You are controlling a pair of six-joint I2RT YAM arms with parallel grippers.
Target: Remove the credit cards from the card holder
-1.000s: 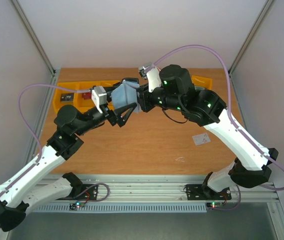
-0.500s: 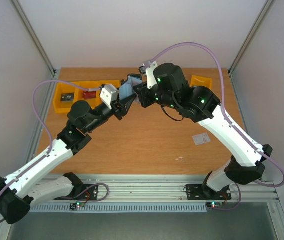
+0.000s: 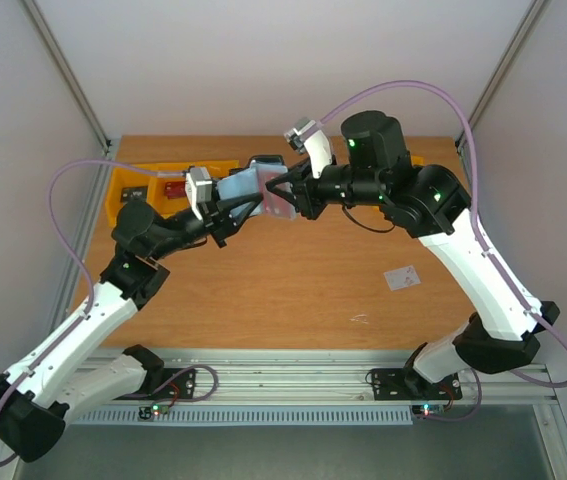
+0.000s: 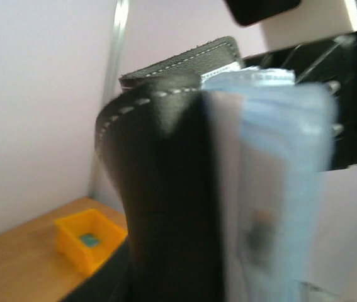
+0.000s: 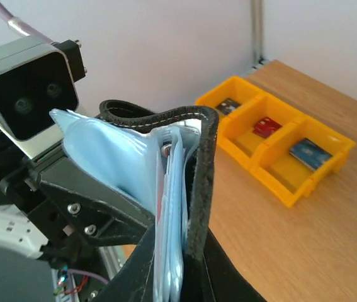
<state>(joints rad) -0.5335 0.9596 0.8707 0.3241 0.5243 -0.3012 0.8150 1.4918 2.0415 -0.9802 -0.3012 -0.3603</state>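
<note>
Both grippers hold the card holder point(image 3: 248, 185) in the air over the far middle of the table. It is black outside point(image 4: 165, 189) and pale blue inside point(image 5: 118, 160), spread partly open. My right gripper point(image 3: 287, 192) is shut on its black side point(image 5: 200, 163). My left gripper point(image 3: 235, 207) has closed on the blue flap; one of its fingers point(image 5: 93, 204) lies against that flap. A red card edge point(image 5: 163, 189) shows between the blue pockets. A whitish card point(image 3: 401, 277) lies flat on the table at the right. The left jaws are hidden by the holder in the left wrist view.
A row of yellow bins point(image 3: 133, 192) with small items stands at the back left, also in the right wrist view point(image 5: 272, 170). Another yellow bin point(image 3: 415, 160) sits at the back right, partly behind the right arm. Metal frame posts stand at the back corners.
The left gripper's jaws closed onto the holder's blue flap. The right arm turned its wrist a little, and the holder spread open between the two grippers.
</note>
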